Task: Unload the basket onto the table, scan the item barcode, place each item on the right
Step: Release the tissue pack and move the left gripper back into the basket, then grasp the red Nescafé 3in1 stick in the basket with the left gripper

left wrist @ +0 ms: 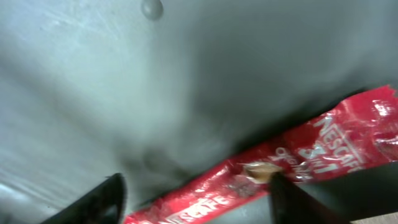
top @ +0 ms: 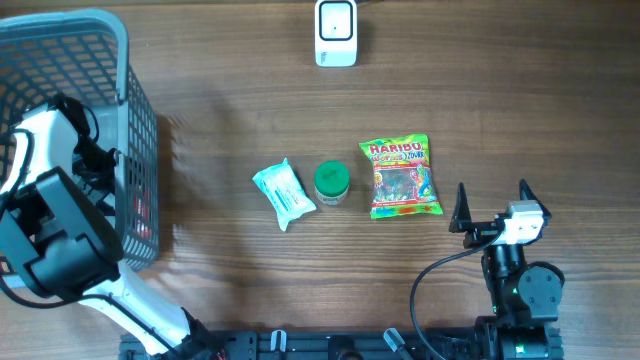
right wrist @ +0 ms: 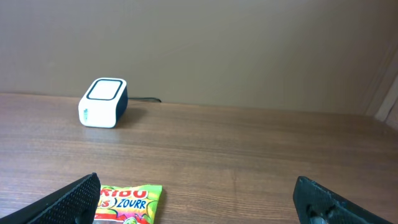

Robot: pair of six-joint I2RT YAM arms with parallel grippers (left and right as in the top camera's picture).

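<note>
**Left arm down in the basket over a red sachet, right arm idle**

The wooden table point(top: 250, 100) carries a grey-blue slatted basket point(top: 135, 110) at its left edge. It is the biggest thing there, and its walls stand between the overhead camera and whatever lies inside. The left arm point(top: 50, 220) bends over the basket's near rim and reaches down into it, so its fingers are hidden from above.

Mid-table, in a row, lie a Haribo bag point(top: 402, 177), a pale tissue packet point(top: 284, 193) and, between them, a small jar with a green lid point(top: 331, 182). The jar sits just beside both. The white barcode scanner point(top: 336, 32) stands at the far edge, well apart from the row, with bare wood between.

In the left wrist view, a red Nescafé sachet point(left wrist: 280, 165) lies slantwise on the basket's grey floor. The left gripper point(left wrist: 196, 202) hangs low over it with its jaws part-way apart, one finger on each side and the sachet crossing the gap. Nothing is clamped. Whether the finger on the right side of that view touches the wrapper cannot be told.

The right gripper point(top: 492, 205) hovers at the near right, just beside the Haribo bag. It points toward the far edge, well right of the scanner, with its jaws spread wide and holds nothing.
</note>
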